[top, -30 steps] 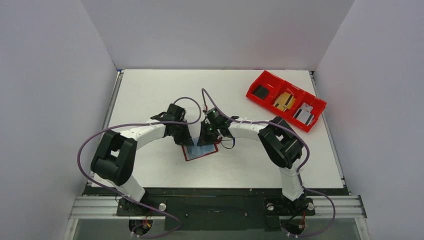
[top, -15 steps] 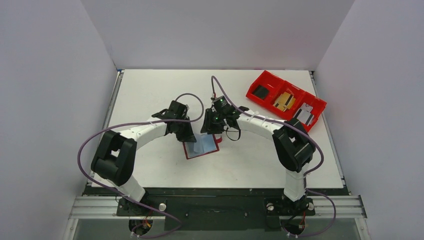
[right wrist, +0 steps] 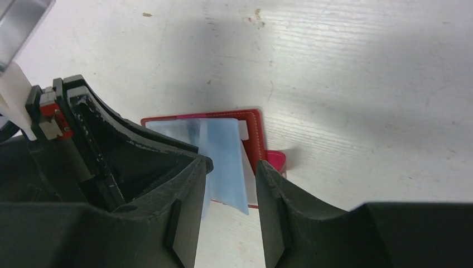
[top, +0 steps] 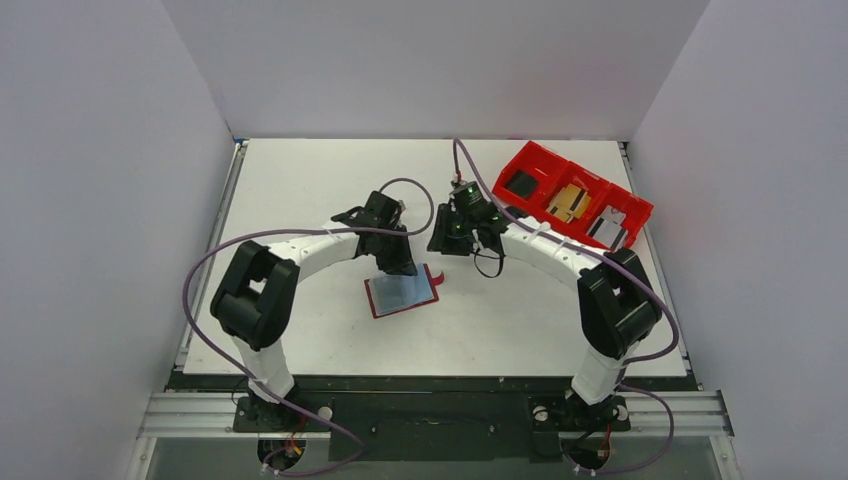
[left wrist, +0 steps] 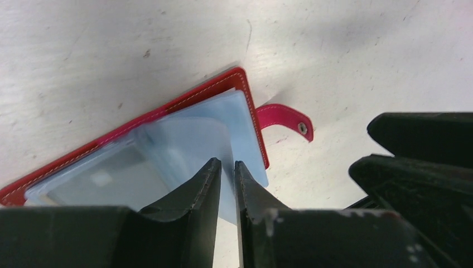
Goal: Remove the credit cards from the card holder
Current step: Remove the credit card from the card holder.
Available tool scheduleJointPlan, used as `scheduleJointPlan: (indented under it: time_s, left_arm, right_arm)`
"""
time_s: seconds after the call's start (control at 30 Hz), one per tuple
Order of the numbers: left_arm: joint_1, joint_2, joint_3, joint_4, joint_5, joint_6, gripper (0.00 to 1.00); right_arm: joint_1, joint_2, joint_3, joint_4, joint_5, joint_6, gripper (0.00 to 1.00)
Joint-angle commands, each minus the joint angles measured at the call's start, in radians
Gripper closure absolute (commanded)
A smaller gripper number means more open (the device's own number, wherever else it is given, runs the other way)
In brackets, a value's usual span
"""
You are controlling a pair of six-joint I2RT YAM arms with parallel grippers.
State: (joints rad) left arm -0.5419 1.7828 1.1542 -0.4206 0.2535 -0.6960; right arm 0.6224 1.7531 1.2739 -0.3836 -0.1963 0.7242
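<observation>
At table centre: one card holder (top: 372, 299), open.
Our left gripper (top: 402, 268), barely parted, hovers over its overlapping clear plastic sleeves, count unclear; our right gripper (top: 446, 245) at 1 o'clock gapes empty.

Red card holder (left wrist: 167, 110) lies open — bluish plastic sleeves inside.

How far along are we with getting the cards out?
Done: the card holder lies open on the table. In hand: the left pincer, jaws barely apart, sits over the pale blue plastic sleeves, gripping nothing clearly; the right pincer is open and empty. Cards lie clear of the holder, in the red tray.
</observation>
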Motion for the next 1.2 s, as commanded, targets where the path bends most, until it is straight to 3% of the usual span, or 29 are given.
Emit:
scheduleJointPlan:
  time_s: [0.0, 0.23, 0.3, 0.7, 0.93, 1.17]
  left_arm:
    - [-0.022, 0.059, 0.087, 0.031, 0.030, -0.003, 0.83]
    - [-0.027, 0.109, 0.137, 0.026, 0.031, 0.007, 0.59]
    - [-0.026, 0.109, 0.148, 0.017, 0.034, 0.016, 0.57]
    - [0.076, -0.057, 0.135, -0.100, -0.087, 0.041, 0.51]
    - [0.194, -0.209, 0.009, -0.137, -0.146, 0.050, 0.50]
    - [0.243, -0.324, -0.125, -0.141, -0.161, 0.043, 0.50]
  right_arm:
    - [-0.013, -0.071, -0.032, -0.014, 0.047, -0.016, 0.65]
    - [-0.019, -0.105, -0.066, -0.014, 0.065, -0.014, 0.65]
    - [-0.018, -0.109, -0.065, -0.017, 0.064, -0.015, 0.65]
    - [0.075, -0.078, -0.005, -0.039, 0.076, -0.021, 0.65]
    - [0.193, 0.070, 0.115, -0.044, 0.073, -0.020, 0.61]
    - [0.244, 0.198, 0.222, -0.089, 0.104, -0.037, 0.57]
